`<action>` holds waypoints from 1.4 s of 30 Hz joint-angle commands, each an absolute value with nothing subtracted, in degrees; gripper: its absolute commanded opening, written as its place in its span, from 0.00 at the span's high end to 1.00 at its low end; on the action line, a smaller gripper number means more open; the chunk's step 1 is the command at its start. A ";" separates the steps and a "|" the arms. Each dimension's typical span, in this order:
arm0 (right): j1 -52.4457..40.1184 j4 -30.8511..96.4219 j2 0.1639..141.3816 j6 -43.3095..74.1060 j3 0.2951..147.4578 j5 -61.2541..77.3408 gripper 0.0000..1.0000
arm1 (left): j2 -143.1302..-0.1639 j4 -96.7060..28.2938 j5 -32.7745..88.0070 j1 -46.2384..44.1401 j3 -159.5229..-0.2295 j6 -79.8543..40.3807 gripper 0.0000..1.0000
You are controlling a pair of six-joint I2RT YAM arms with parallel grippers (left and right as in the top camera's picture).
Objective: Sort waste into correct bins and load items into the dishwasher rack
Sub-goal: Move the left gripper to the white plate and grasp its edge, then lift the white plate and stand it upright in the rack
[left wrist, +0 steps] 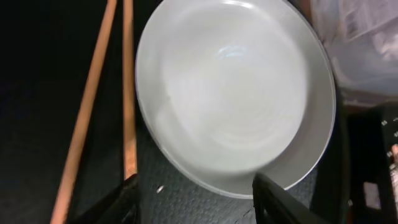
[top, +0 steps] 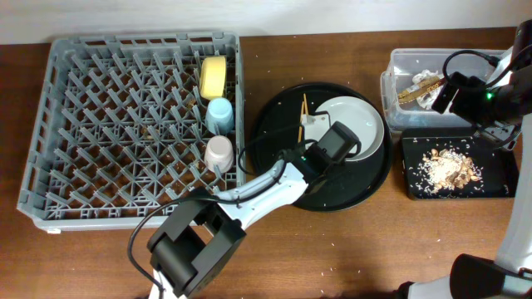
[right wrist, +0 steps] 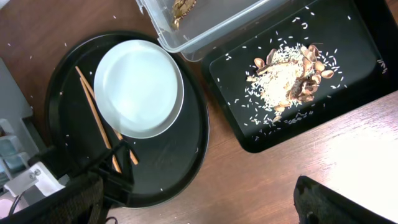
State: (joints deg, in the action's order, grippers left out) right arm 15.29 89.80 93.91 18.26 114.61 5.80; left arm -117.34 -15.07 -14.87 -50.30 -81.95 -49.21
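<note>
The left gripper [left wrist: 196, 202] hangs part open and empty over the near rim of the white plate [left wrist: 230, 87]. The plate lies on the round black tray [top: 276, 116] beside the chopsticks [left wrist: 127, 93]. The right gripper [right wrist: 202, 199], wide open and empty, hovers near the clear tub [top: 399, 66] and the shallow black tray [right wrist: 348, 37] of food scraps [right wrist: 283, 78].

The overhead camera looks straight down from well above the counter [top: 83, 257], spanning the rack [top: 141, 38] at left to the shallow black tray [top: 499, 149] at right. The left wrist camera points down from very near the white plate [left wrist: 236, 93] and chopsticks [left wrist: 127, 93]. The right wrist camera sits higher, facing down over that plate, the chopsticks and the black tray. All three views share the plate and chopsticks.
</note>
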 commanded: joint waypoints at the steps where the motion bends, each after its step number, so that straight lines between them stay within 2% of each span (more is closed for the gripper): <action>1: 15.44 89.80 93.27 18.87 115.31 5.32 0.01 | -120.70 -12.93 -15.68 -50.54 -81.52 -49.91 0.44; 8: 15.44 89.80 93.27 18.87 115.28 5.32 0.02 | -124.55 -8.34 -15.70 -50.59 -81.52 -49.93 0.46; 11: 15.44 89.80 93.27 18.87 115.31 5.32 0.02 | -125.99 -8.16 -15.70 -50.59 -81.52 -49.93 0.56; 13: 15.46 89.80 93.27 18.87 115.31 5.32 0.02 | -126.02 -8.14 -15.70 -50.59 -81.52 -49.93 0.69; 18: 15.46 89.80 93.27 18.87 115.31 5.32 0.01 | -126.02 -8.16 -15.90 -50.59 -81.52 -49.91 0.96; 26: 15.46 89.80 93.27 18.87 115.28 5.32 0.02 | -125.69 -8.40 -19.25 -50.37 -81.54 -49.82 0.99; 36: 15.44 89.80 93.27 18.87 115.31 5.32 0.02 | -105.16 -11.86 -21.15 -47.86 -81.54 -8.25 1.00; 40: 15.46 89.80 93.27 18.87 115.28 5.32 0.02 | -97.71 -12.71 -32.71 -45.89 -81.54 3.84 1.00; 42: 15.46 89.80 93.27 18.87 115.31 5.32 0.02 | -95.02 -12.47 -45.10 -43.79 -81.54 13.23 1.00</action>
